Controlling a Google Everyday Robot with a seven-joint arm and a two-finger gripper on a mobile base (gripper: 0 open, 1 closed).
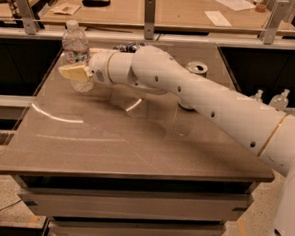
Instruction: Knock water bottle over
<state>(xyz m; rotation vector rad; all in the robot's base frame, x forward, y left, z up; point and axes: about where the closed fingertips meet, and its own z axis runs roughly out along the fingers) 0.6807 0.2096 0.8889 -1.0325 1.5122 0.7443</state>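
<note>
The water bottle (75, 49), clear ribbed plastic with a white cap, stands upright near the far left of the brown table (136, 144). My gripper (74, 72) is at the end of the white arm that reaches in from the right. Its pale yellow fingers (76, 73) lie in front of the bottle's lower half, at the bottle or very close to it. The bottle's base is partly hidden behind the fingers.
A soda can (196, 69) stands behind my arm at the table's far middle, mostly hidden. Two small clear pump bottles (280, 99) sit off the table to the right. A second bench with papers and metal posts (149, 10) lies behind.
</note>
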